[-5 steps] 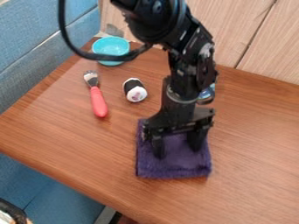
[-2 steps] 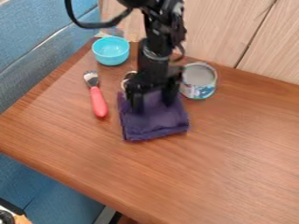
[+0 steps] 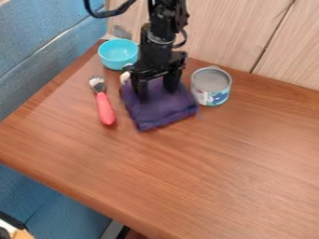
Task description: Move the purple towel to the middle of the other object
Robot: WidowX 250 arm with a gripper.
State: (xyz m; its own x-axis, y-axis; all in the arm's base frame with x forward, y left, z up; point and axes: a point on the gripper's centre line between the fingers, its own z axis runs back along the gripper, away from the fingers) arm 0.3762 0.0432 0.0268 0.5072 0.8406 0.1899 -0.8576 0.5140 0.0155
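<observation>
Purple towel (image 3: 161, 110): one, folded into a thick pad, flat on the table, set askew. Place: just left of the can and a little nearer the camera, one corner close by it; contact with the can cannot be told.

Gripper (image 3: 157, 94): one, black, two-fingered, left of the can, pointing down over the towel's far half. State: dragging the towel, the fingers (image 3: 144, 91) parted, tips down at the cloth, with purple fabric showing between them.

Can (image 3: 211, 87): one, landmark of this list; upright, grey inside, its side printed in blue-green and white.

Whitish item (image 3: 125, 77): one, left of the can, at the towel's far left corner; mostly hidden, kind uncertain.

Fork (image 3: 105, 108): one, red handle, metal head; well left of the can, head pointing away from the camera.

Bowl (image 3: 118, 54): one, light blue, upright; left of the can and farther back.

Arm (image 3: 165, 30): black, descending from the top edge, left of the can.

Table (image 3: 224, 172): brown wood grain, beneath the can.

Panel (image 3: 227, 32): pale wood, behind the can.

Upholstery (image 3: 37, 56): blue, far left of the can, past the table's edge.
</observation>
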